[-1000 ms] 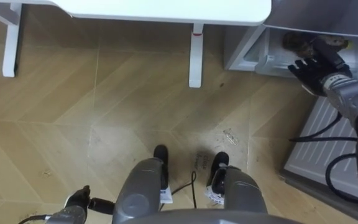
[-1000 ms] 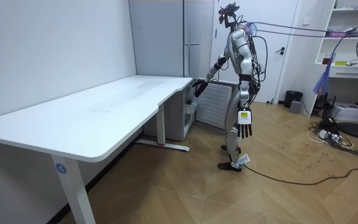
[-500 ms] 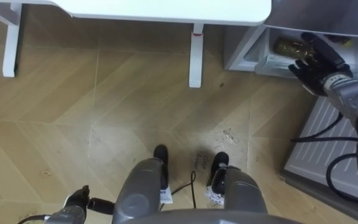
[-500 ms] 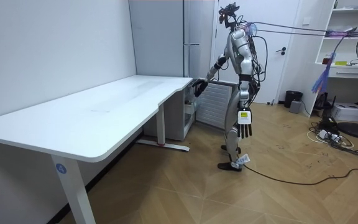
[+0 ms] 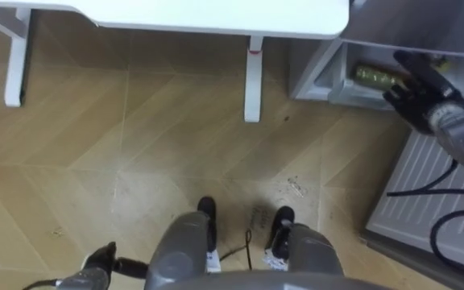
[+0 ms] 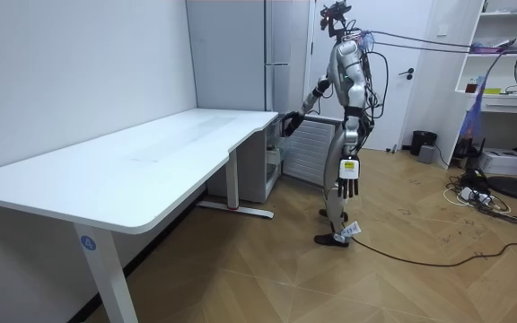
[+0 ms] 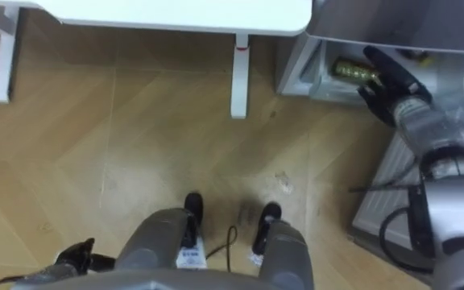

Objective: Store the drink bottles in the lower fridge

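My robot stands on the wooden floor (image 5: 135,161) at the end of the white table (image 5: 216,14), facing the lower fridge (image 5: 316,76). The fridge door (image 5: 425,193) hangs open by its right side, so the way in is free.

The drink (image 5: 374,75) is inside the lower fridge. It lies on its side in the pulled-out clear drawer, near the front edge. I think lying down is good for it there, because it cannot tip over, though it could roll a bit.

The right hand (image 5: 425,93) reaches out to the fridge, just beside the end of the drink. Its fingers (image 5: 413,71) are straight and a little spread, not curled around anything. I cannot tell if the tips touch the drink or are just next to it. With the fingers loose like that, the hand is not holding the drink, so I think this one is put away.

The left hand (image 6: 349,177) hangs down by the robot's leg with its fingers straight and loose. It holds nothing, and I have no job for it right now.

Next I would pull the right arm back slowly, so it does not bump the drink and roll it out.
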Available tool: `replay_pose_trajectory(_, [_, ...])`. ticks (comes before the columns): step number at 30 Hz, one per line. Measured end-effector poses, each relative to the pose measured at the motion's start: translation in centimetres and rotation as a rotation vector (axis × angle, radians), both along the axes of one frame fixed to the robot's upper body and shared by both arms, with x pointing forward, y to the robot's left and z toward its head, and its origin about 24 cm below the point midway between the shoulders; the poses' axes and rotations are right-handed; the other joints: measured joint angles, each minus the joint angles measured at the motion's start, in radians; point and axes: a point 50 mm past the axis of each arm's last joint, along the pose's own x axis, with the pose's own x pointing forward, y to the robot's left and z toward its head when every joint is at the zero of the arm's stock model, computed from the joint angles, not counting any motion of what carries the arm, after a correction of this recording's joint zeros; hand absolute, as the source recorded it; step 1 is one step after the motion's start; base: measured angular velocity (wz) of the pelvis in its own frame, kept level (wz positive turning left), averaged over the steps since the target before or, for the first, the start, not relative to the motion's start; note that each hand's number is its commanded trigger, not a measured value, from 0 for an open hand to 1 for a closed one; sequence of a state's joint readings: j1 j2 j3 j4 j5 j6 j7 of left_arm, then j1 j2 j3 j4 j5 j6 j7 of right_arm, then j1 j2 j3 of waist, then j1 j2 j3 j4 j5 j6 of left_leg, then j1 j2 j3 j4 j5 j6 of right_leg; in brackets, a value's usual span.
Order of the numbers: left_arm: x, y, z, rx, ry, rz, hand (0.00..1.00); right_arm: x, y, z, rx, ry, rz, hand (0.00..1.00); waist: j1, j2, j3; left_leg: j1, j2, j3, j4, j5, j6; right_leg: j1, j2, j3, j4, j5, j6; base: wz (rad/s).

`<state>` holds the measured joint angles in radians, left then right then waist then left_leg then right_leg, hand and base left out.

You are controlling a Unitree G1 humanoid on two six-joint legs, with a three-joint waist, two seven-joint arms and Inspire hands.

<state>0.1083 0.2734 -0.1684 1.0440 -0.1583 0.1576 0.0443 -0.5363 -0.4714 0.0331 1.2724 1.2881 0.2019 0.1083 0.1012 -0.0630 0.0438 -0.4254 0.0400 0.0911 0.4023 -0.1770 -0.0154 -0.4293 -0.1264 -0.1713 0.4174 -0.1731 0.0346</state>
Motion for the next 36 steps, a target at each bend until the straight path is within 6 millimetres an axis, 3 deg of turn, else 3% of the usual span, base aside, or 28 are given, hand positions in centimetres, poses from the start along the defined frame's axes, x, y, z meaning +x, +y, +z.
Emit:
replay_pose_trajectory(2, [0.1, 0.4, 0.1, 0.003, -0.008, -0.001, 0.0, -0.5, -0.2, -0.3, 0.012, -0.007, -0.012, 0.0, -0.024, -0.002, -0.0011, 0.01, 0.001, -0.009, -0.006, 0.0, 0.0, 0.017, 0.002, -0.011, -0.008, 0.004, 0.0, 0.14])
replay_pose_trajectory(5, [0.0, 0.5, 0.2, 0.007, -0.009, -0.002, 0.0, -2.1, -0.7, -1.4, 0.004, 0.017, -0.023, 0.0, -0.042, -0.001, -0.0123, 0.055, 0.002, -0.009, -0.02, 0.0, 0.0, 0.069, 0.006, -0.015, -0.029, 0.006, 0.001, 0.02])
replay_pose_trajectory(7, [0.3, 0.5, 0.2, 0.004, -0.02, -0.003, 0.0, -3.1, -0.9, -2.2, 0.006, 0.037, -0.03, 0.0, -0.044, 0.0, -0.0209, 0.075, 0.002, -0.008, -0.029, 0.0, 0.0, 0.087, 0.007, -0.015, -0.037, 0.007, 0.002, -0.02])
replay_pose_trajectory(14, [0.6, 0.4, 0.2, -0.006, -0.049, 0.003, 0.0, -5.3, -1.8, -3.3, 0.02, 0.064, -0.107, 0.0, -0.044, 0.019, -0.0327, 0.125, 0.004, 0.014, -0.042, -0.002, 0.0, 0.117, 0.008, 0.004, -0.041, 0.008, 0.003, -0.09])
replay_pose_trajectory(20, [0.4, 0.5, 0.2, 0.002, -0.042, 0.012, 0.0, -5.5, -2.2, -3.3, 0.004, 0.071, -0.155, 0.0, -0.041, 0.04, -0.0305, 0.133, 0.005, 0.019, -0.032, -0.011, 0.001, 0.117, 0.008, 0.011, -0.028, 0.007, 0.002, -0.06])
replay_pose_trajectory(28, [0.7, 0.2, 0.1, 0.016, -0.045, 0.007, 0.0, -5.7, -1.6, -3.9, 0.058, 0.094, -0.237, 0.0, -0.035, 0.039, -0.0288, 0.093, 0.006, 0.018, 0.016, -0.03, 0.006, 0.088, 0.006, 0.018, 0.008, -0.003, 0.008, 0.0])
replay_pose_trajectory(32, [1.2, 0.3, 0.2, 0.042, -0.057, 0.007, 0.0, -5.6, -1.5, -3.9, 0.092, 0.101, -0.308, 0.0, -0.012, 0.039, -0.0243, 0.013, 0.011, 0.014, 0.101, -0.061, 0.008, 0.009, 0.003, 0.025, 0.086, -0.029, 0.007, 0.0])
replay_pose_trajectory(34, [1.0, 0.4, 0.2, 0.051, -0.05, 0.011, 0.0, -5.3, -1.5, -3.7, 0.101, 0.096, -0.333, 0.0, -0.009, 0.042, -0.0205, -0.042, 0.019, 0.011, 0.167, -0.089, 0.006, -0.041, 0.003, 0.028, 0.144, -0.055, 0.004, 0.0])
replay_pose_trajectory(36, [0.7, 0.5, 0.1, 0.066, -0.035, 0.019, 0.0, -5.0, -1.6, -3.5, 0.125, 0.084, -0.376, 0.0, -0.002, 0.039, -0.0169, -0.121, 0.025, 0.004, 0.281, -0.135, 0.005, -0.12, -0.007, 0.033, 0.261, -0.107, -0.001, 0.05])
